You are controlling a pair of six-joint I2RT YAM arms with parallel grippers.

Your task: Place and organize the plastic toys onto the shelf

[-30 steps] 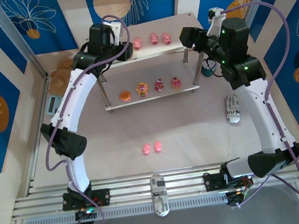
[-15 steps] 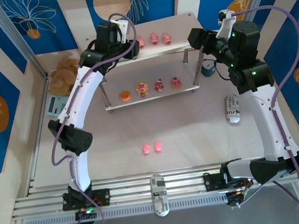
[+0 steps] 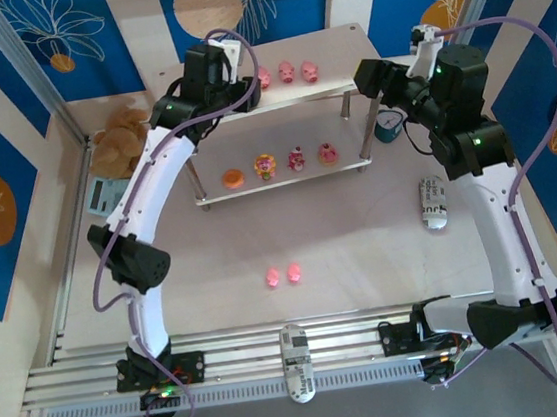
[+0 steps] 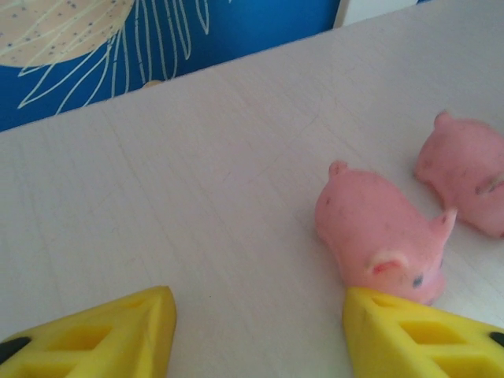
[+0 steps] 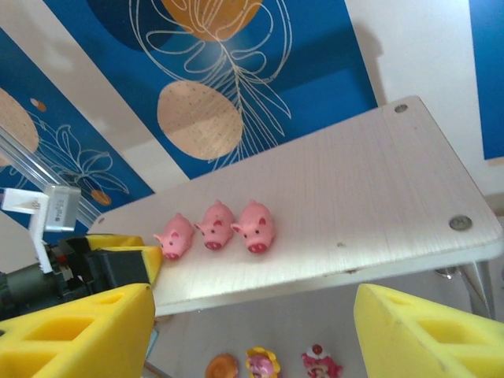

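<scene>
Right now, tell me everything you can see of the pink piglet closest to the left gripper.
The piglet looks like matte pink plastic: rounded body, small ears, dark eye, stubby tail. It stands upright on the shelf's top board, leftmost of three, apart from its neighbour, snout toward the open left gripper. Its snout sits at one yellow fingertip; contact unclear.

Left gripper (image 4: 256, 311) over the shelf (image 3: 331, 47), top board: nearest piglet (image 4: 378, 236) at its right fingertip (image 4: 394, 319), two more piglets (image 4: 465, 169) in a row beyond, rightward. Lower board beneath: round piece (image 3: 232, 179), then three cupcake figures (image 3: 296, 159) rightward. Two loose piglets (image 3: 283, 275) on the table (image 3: 363, 239) (well nearer the arm bases).
</scene>
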